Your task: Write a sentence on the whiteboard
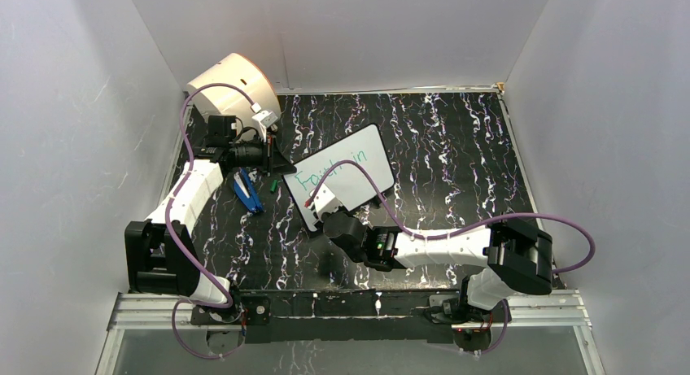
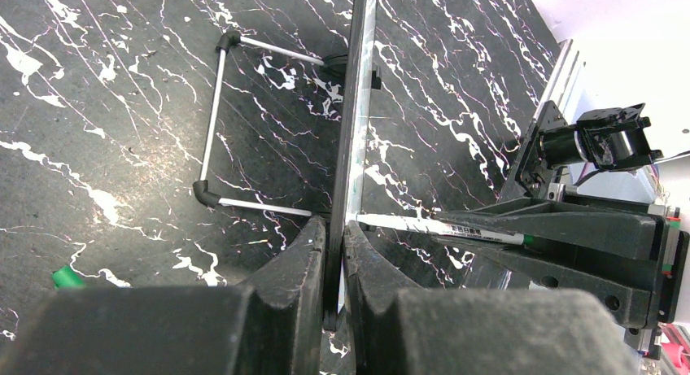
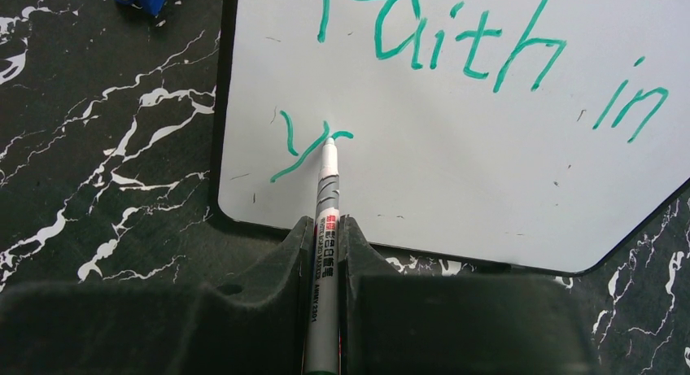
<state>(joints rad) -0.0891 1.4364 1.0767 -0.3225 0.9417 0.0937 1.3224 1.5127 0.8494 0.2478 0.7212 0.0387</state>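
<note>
The whiteboard (image 1: 354, 192) stands tilted on the marbled tabletop, and in the left wrist view it shows edge-on (image 2: 355, 106). My left gripper (image 2: 334, 253) is shut on its black frame at the left corner (image 1: 277, 165). My right gripper (image 3: 324, 228) is shut on a white marker (image 3: 326, 192), whose tip touches the board face (image 3: 488, 172). The sentence (image 3: 456, 41) so reads "Faith in" in green. Below it, a green "y" (image 3: 297, 147) with a short stroke starts a second line at the marker tip. In the top view the right gripper (image 1: 324, 202) sits over the board's lower left part.
A cream drum (image 1: 232, 82) stands at the back left. A blue object (image 1: 246, 192) and a green cap (image 1: 274, 182) lie left of the board. The board's wire stand (image 2: 213, 119) rests behind it. White walls close in three sides.
</note>
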